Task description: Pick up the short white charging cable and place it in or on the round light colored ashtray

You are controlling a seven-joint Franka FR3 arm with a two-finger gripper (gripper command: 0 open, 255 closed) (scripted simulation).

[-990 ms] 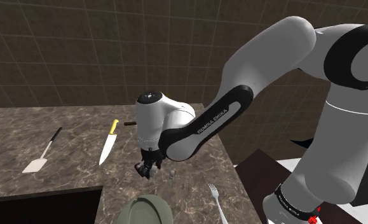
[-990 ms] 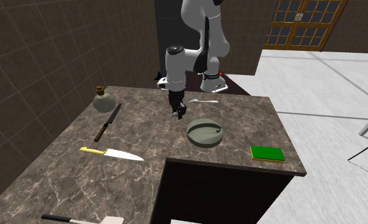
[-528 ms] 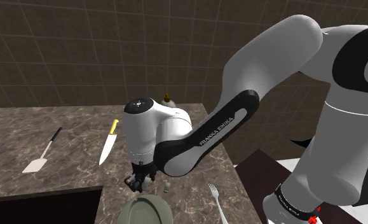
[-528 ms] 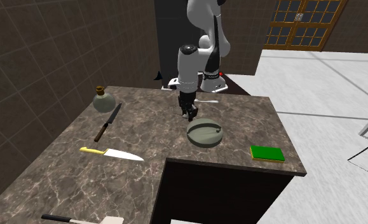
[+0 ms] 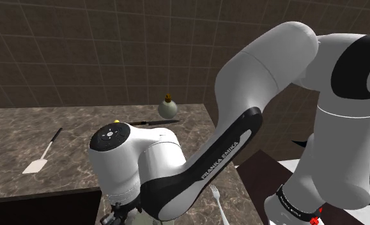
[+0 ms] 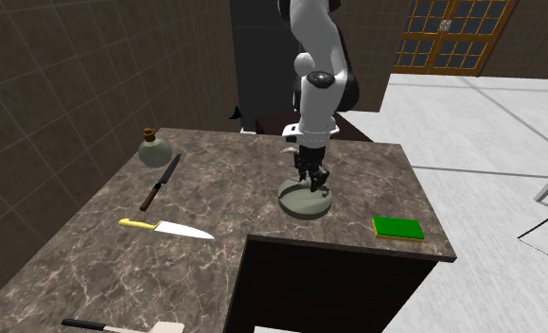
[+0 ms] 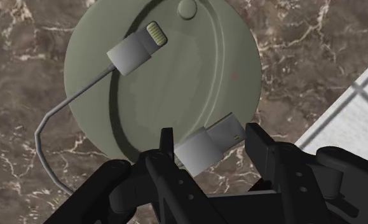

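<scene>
The black pincer (image 7: 208, 145) is clamped on the broad plug of the short pale grey charging cable (image 7: 133, 52), above the round grey-green ashtray (image 7: 233, 70). The wire loops past the rim over the brown marbled worktop (image 7: 23, 83); on release, that loop could drag the plugs out.

The short pale-grey cable (image 7: 133, 53) hangs over the round grey-green ashtray (image 7: 176, 95), its USB plug clasped in the tool (image 7: 209, 145). Its thin cord loops out past the rim.

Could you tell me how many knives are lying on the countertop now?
2. A dark knife lies beside the small round bottle; a yellow-handled knife lies nearer the second exterior camera. The arm could hide more.
</scene>
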